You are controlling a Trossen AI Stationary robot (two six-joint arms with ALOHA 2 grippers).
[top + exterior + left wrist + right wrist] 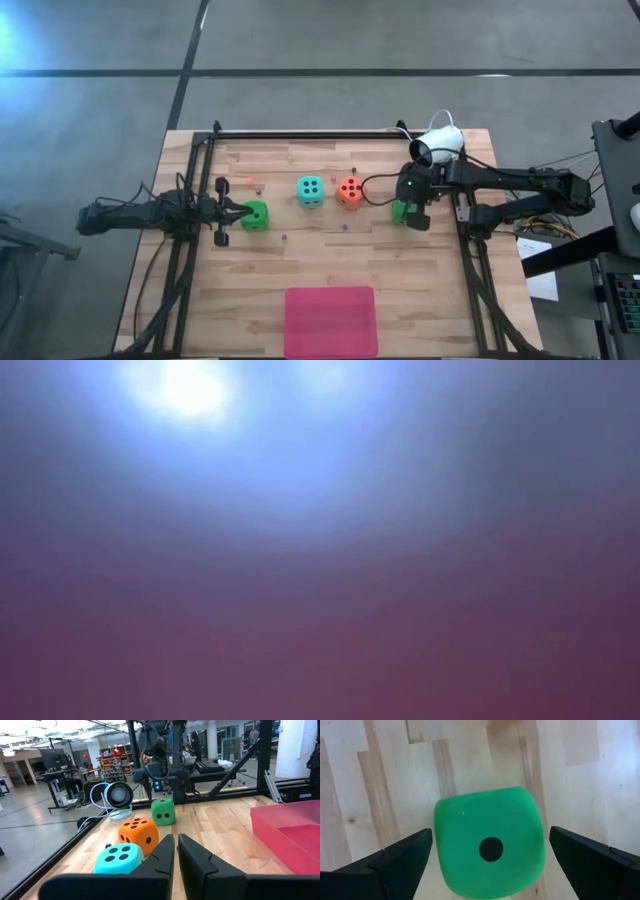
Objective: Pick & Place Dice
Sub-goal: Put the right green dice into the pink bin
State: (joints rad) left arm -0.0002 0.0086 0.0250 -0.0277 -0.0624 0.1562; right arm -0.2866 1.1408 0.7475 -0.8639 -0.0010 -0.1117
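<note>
Four dice stand in a row on the wooden table. From the left they are a green die point(257, 216), a teal die point(310, 190) point(119, 858), an orange-red die point(349, 190) point(138, 835) and a second green die point(399, 210) point(163, 811) point(489, 842). My right gripper point(415, 207) point(489, 857) points down, open, with one finger on each side of the right green die and a gap at both sides. My left gripper point(238, 212) point(176, 845) lies level and shut, its tips above the left green die. That die is hidden in the left wrist view. My left gripper's shut fingertips point(242, 212) come level from the table's left and end above the left green die point(250, 215). They do not touch it.
A pink tray with raised sides lies near the table's near edge. A white round device point(440, 146) point(118, 796) sits at the far right corner. Black frame rails point(300, 133) run along the far, left and right sides. The low view shows only a blur.
</note>
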